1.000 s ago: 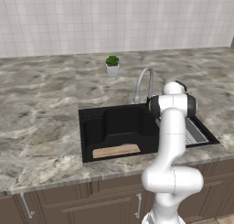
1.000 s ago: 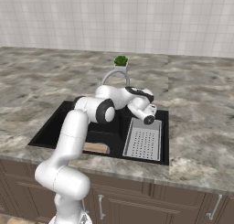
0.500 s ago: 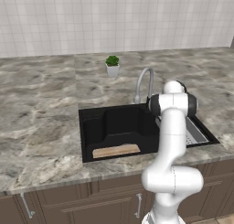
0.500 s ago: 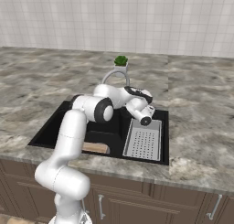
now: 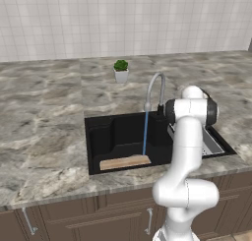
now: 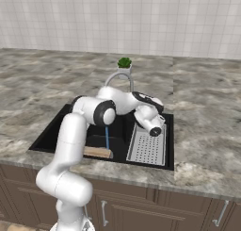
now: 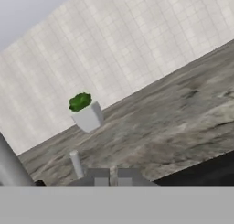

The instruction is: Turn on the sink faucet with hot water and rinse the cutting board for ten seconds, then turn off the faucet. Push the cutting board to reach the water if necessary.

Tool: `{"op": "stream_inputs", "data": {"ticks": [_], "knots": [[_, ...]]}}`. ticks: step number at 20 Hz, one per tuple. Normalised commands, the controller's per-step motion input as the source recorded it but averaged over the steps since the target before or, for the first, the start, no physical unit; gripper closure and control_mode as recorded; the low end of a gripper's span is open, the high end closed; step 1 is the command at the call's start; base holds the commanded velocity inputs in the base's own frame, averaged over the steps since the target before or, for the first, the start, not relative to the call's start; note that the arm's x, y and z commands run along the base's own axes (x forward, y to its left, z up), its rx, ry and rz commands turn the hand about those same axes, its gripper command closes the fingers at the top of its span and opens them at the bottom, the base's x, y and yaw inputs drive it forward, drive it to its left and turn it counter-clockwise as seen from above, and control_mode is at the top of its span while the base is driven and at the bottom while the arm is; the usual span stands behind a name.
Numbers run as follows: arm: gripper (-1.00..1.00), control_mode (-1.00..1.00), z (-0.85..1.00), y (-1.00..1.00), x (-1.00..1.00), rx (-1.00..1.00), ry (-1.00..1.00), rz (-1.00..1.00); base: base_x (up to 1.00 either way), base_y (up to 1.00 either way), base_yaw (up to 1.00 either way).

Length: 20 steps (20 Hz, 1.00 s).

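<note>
While the water [image 5: 145, 132] runs, it lands on the right end of the board [image 5: 125, 162], so the rinse looks under way and you likely need no push. The board lies flat in the sink [image 5: 98, 136] against the front wall, long axis left-right along that wall. The stream drops straight from the faucet [image 5: 153, 90] spout. The coming move turns on the handle [image 7: 76, 163]: it stands just beside the gripper [image 7: 113, 177], a touch left of the tips in the hand view, at the faucet base. The board lies back and left of the gripper, down in the basin, well apart. Jaws look nearly shut with a thin gap between the tips, nothing held. The arm reaches over the drainer [image 6: 148, 147], elbow bent back, hand pointing at the back wall and plant [image 7: 85, 111]. Hold here for the rinse, I'd judge, then nudge the handle back.
</note>
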Motion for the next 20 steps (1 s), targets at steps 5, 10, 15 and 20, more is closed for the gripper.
{"op": "stream_inputs", "data": {"ticks": [5, 10, 15, 20], "knots": [[1.0, -1.0, -0.02, -1.0, -0.68, 0.12, 0.0, 0.0, 0.0, 0.0, 0.0], [1.0, -1.0, 0.35, -0.32, -0.28, 0.02, 0.15, -0.07, 0.0, 0.0, 0.0], [1.0, -1.0, 0.38, 0.49, -0.43, 0.0, 0.25, -0.17, 0.0, 0.0, 0.0], [1.0, -1.0, 0.28, 0.45, -0.33, -0.02, 0.35, -0.12, 0.0, 0.0, 0.0]]}}
